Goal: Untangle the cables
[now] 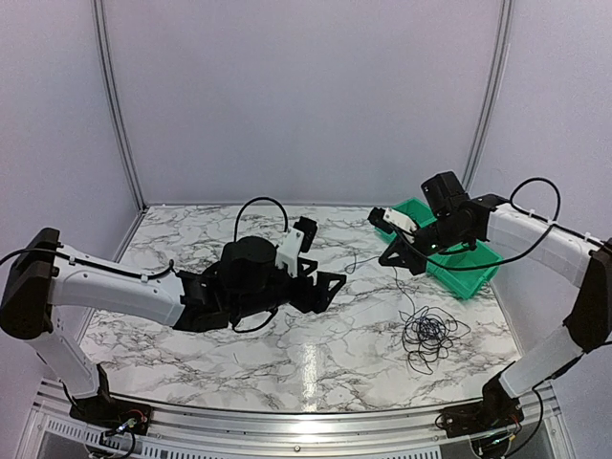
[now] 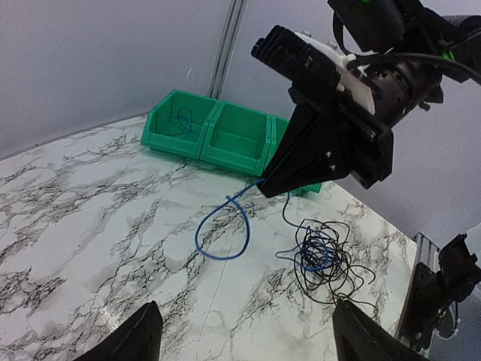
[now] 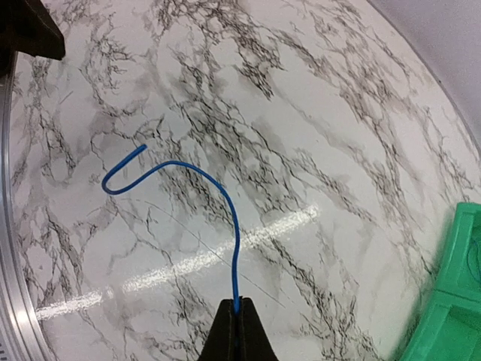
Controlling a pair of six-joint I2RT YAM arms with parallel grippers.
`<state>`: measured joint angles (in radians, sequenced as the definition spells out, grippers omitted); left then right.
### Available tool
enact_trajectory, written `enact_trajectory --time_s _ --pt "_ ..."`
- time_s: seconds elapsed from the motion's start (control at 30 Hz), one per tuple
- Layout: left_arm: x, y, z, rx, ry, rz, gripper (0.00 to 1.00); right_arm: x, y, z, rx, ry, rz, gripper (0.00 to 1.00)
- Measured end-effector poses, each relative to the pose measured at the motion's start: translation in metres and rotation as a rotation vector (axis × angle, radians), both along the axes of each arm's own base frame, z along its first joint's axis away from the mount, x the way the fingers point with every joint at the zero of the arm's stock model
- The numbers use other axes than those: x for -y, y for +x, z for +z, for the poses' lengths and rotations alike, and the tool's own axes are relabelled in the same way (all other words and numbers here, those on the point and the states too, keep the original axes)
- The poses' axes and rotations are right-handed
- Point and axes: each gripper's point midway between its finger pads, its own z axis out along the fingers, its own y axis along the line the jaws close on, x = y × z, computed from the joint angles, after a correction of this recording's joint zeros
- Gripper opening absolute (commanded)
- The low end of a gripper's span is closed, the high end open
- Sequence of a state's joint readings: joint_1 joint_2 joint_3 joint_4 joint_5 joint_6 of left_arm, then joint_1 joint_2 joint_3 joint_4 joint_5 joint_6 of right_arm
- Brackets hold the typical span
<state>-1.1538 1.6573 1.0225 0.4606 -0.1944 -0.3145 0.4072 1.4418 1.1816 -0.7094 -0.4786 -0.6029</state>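
The cables are a loose tangle [image 1: 430, 333] of thin black wires with a small blue coil, lying on the marble table right of centre; it also shows in the left wrist view [image 2: 323, 254]. My right gripper [image 1: 389, 259] hangs above the table, up and left of the tangle, shut on one blue wire [image 3: 222, 188]. That wire curves away from the fingertips [image 3: 225, 331] and makes a loop [image 2: 222, 226] in the air above the table. My left gripper [image 1: 323, 260] is open and empty at the table's middle, facing the right gripper [image 2: 264, 188].
A row of green bins [image 1: 457, 266] stands at the back right, behind the right gripper; one compartment holds a thin blue wire [image 2: 179, 120]. A bin corner [image 3: 451, 301] shows in the right wrist view. The metal rail [image 1: 306, 421] runs along the near edge.
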Motion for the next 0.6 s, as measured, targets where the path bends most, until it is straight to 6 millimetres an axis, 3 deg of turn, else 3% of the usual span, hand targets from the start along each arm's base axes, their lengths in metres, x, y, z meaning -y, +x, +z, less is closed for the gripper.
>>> enact_trajectory --time_s 0.13,0.33,0.6 --pt "-0.003 0.001 0.003 0.006 -0.049 0.041 0.80 -0.035 -0.008 -0.010 -0.028 0.027 0.086 0.00" --pt "-0.018 0.009 -0.023 -0.021 -0.029 0.164 0.72 -0.061 -0.019 -0.052 -0.148 0.009 0.146 0.00" --pt "-0.024 0.019 -0.056 -0.093 -0.019 0.263 0.73 -0.070 -0.020 -0.045 -0.157 0.058 0.153 0.00"
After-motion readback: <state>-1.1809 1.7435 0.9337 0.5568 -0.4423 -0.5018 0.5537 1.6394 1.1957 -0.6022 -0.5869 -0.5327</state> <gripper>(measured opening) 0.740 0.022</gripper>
